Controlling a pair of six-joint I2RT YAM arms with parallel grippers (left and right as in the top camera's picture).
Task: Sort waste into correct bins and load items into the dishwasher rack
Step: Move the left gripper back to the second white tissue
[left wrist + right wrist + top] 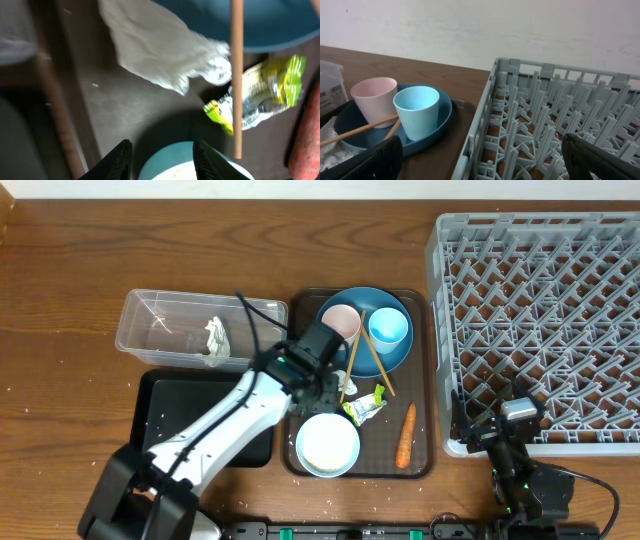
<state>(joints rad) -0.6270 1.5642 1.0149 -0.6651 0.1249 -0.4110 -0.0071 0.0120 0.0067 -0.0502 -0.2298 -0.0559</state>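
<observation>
While my left gripper (162, 159) hangs over the brown tray (422, 360), its two fingers stand a little apart and hold nothing. The white bowl (192, 169) sits right under them, at the front left corner of the brown tray. A crumpled tissue (155, 45) lies on the brown tray just past the fingers, next to the rim of the blue plate (260, 22). The green-yellow wrapper (267, 92) lies near, off to the right of the fingers. The carrot (406, 435) lies beyond the wrapper, by the right edge of the brown tray, apart from the gripper.

My right gripper (480, 150) is spread wide and holds nothing. It is at the front right of the tabletop, by the front left corner of the grey rack (540, 320), well apart from the waste.

I count two tissues: the one on the brown tray and a second tissue (215, 335) inside the clear tub (150, 315). I count two cups, the pink cup (340, 322) and the light blue cup (388, 327), both standing on the plate. Two chopsticks (368, 358) lie across the plate. I see one plate, one bowl, one wrapper, one carrot, one clear tub, one black tray (165, 395) and one rack.
</observation>
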